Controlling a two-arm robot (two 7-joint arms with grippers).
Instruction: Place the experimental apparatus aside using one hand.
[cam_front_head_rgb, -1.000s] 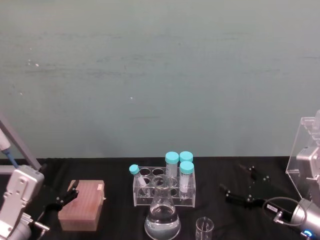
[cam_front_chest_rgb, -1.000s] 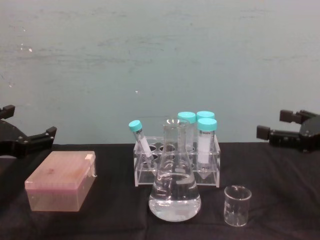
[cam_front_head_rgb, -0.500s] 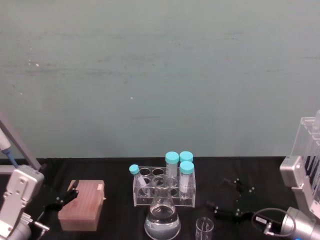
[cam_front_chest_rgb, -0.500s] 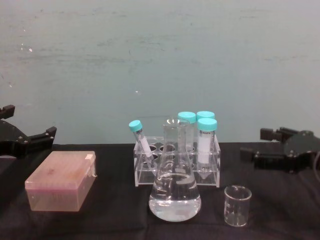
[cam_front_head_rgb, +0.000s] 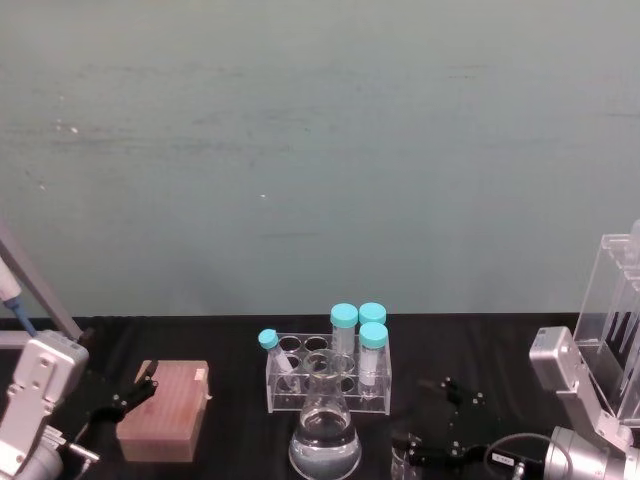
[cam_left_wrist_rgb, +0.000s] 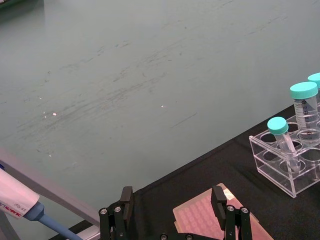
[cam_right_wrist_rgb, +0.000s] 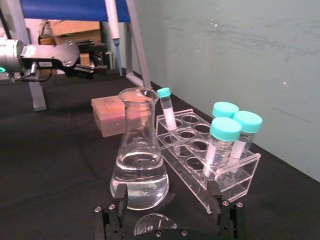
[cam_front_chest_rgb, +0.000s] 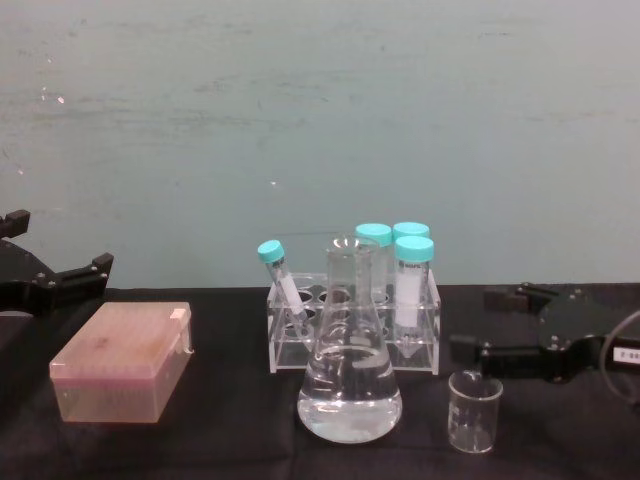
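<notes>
The conical flask (cam_front_chest_rgb: 350, 378) with clear liquid stands at the table's front centre, also the flask (cam_front_head_rgb: 325, 440) and flask (cam_right_wrist_rgb: 139, 165). The small glass beaker (cam_front_chest_rgb: 474, 411) stands just to its right. My right gripper (cam_front_chest_rgb: 487, 325) hangs open just above and right of the beaker. In the right wrist view the beaker's rim (cam_right_wrist_rgb: 152, 223) lies low between the right gripper's (cam_right_wrist_rgb: 167, 215) spread fingers (cam_right_wrist_rgb: 222, 210). The tall acrylic stand (cam_front_head_rgb: 618, 330) is at the far right. My left gripper (cam_front_chest_rgb: 55, 248) is open at the far left, holding nothing.
A clear tube rack (cam_front_chest_rgb: 352, 335) with teal-capped tubes stands right behind the flask. A pink tip box (cam_front_chest_rgb: 122, 362) lies front left, under the left gripper (cam_left_wrist_rgb: 172, 207). A pipette (cam_left_wrist_rgb: 15, 200) on a slanted stand is at the left edge. Black cloth covers the table.
My right gripper has moved left and down from the right edge, ending close over the beaker. The left arm, flask, rack and box have not moved.
</notes>
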